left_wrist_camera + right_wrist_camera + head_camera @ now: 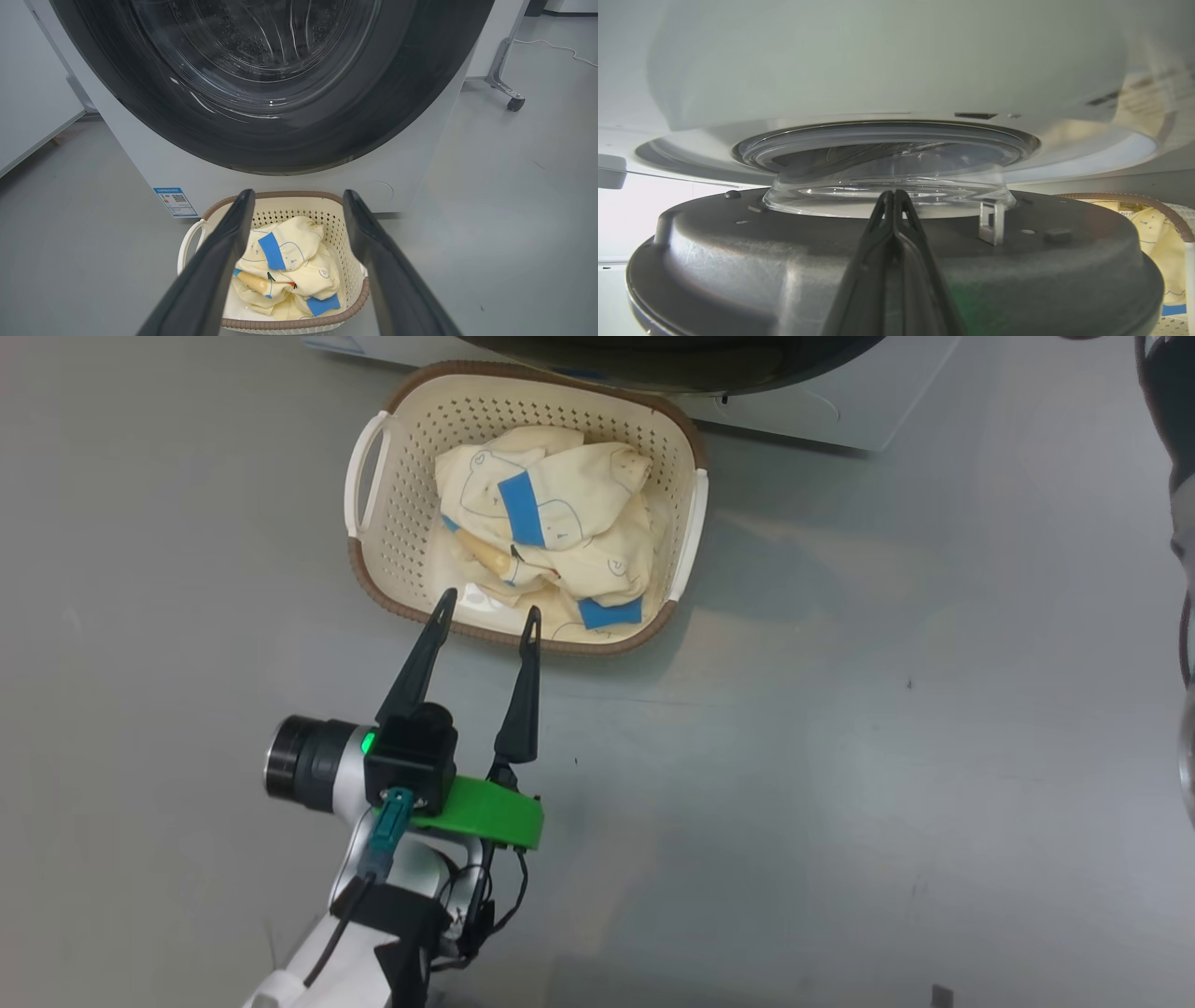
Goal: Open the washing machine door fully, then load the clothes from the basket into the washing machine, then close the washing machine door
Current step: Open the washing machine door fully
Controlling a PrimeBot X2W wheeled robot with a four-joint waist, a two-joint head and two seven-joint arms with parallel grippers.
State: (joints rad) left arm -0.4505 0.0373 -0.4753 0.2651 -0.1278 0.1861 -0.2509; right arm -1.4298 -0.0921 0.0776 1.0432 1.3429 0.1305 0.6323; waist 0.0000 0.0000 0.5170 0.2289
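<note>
The cream basket (401,476) stands on the floor in front of the white washing machine (154,158), with the cream-yellow and blue clothes (551,523) bundled inside. My left gripper (489,607) hangs open over the basket's near rim, nothing between its fingers (219,270). The black washing machine door (411,93) fills the top of the left wrist view. In the right wrist view the door's grey inner side (738,261) and glass bowl (822,196) stand a little apart from the machine's round opening (878,140), so the door is ajar. My right gripper (893,193) is shut, lying along that inner side.
Grey floor spreads to the left, right and near side of the basket. A blue energy sticker (175,201) sits low on the machine front. A metal leg with a caster (507,88) and a white cable lie at the far right. A metal latch hook (992,221) rises from the door's inner side.
</note>
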